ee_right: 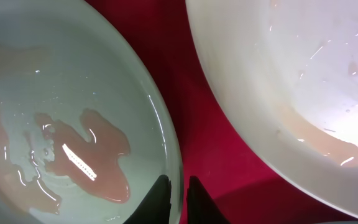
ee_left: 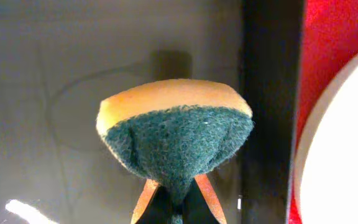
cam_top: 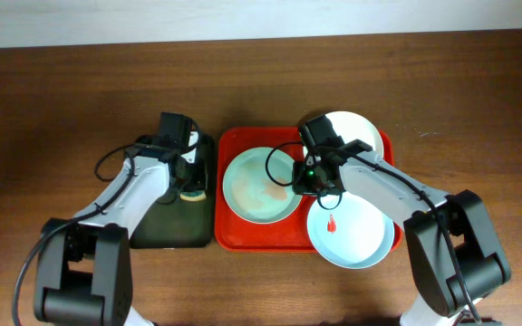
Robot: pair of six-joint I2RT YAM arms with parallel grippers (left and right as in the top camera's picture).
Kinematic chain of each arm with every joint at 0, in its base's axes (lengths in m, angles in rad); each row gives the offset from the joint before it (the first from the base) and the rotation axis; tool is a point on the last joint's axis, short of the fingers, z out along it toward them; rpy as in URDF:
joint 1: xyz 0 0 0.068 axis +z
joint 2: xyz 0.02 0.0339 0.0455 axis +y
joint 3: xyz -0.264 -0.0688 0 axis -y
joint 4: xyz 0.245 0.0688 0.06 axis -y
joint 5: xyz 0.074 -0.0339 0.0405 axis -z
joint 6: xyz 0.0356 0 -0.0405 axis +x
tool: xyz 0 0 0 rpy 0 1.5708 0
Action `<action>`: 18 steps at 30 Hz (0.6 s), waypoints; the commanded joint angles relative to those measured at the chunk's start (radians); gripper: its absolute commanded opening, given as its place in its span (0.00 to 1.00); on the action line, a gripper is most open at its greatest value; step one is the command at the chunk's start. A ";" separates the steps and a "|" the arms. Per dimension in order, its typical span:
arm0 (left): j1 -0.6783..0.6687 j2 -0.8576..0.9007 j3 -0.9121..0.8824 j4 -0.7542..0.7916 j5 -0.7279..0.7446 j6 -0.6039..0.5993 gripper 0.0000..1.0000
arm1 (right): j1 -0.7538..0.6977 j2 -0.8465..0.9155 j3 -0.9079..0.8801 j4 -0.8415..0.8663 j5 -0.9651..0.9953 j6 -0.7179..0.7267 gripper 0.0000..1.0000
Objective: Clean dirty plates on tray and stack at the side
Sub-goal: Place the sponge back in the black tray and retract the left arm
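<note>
Nothing is stacked yet; three smeared round plates (cam_top: 352, 237) lie on red plastic tray (cam_top: 234, 234); green-yellow sponge (ee_left: 176, 134) clamped by left pincer (ee_left: 174, 190), mint plate (ee_right: 73, 93) by right pincer (ee_right: 178, 194).

**Overhead view.** Even, diffuse light from above. The brown table (cam_top: 80, 81) is moderately bright and sharp throughout, with only soft, short shadows on it. The white plate (cam_top: 356, 127), at the far right corner of the red tray (cam_top: 229, 234), is close to overexposed. A small green indicator light (cam_top: 308, 170) glows above the tray's middle.

**Left wrist view.** Dim. The sponge (ee_left: 176, 140) is fairly sharp and casts a faint shadow on the floor of the dark green tray (ee_left: 42, 93). A glare patch lies at lower left. The mint plate (ee_left: 347, 162) is washed out to white.

**Right wrist view.** Bright and soft-focused at close range. Specular streaks sit on the mint plate's wet film. The white plate burns out towards the right.
</note>
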 commanded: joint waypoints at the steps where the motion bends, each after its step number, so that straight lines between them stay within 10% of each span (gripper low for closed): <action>1: -0.029 0.040 -0.002 0.006 0.060 0.057 0.00 | 0.006 0.011 0.006 0.002 -0.002 -0.006 0.12; 14: -0.081 0.053 0.006 -0.001 0.101 0.094 0.00 | 0.006 0.011 0.006 0.003 -0.002 -0.006 0.13; 18: -0.079 0.053 0.113 -0.125 -0.039 0.061 0.05 | 0.006 0.011 0.006 0.003 -0.002 -0.006 0.41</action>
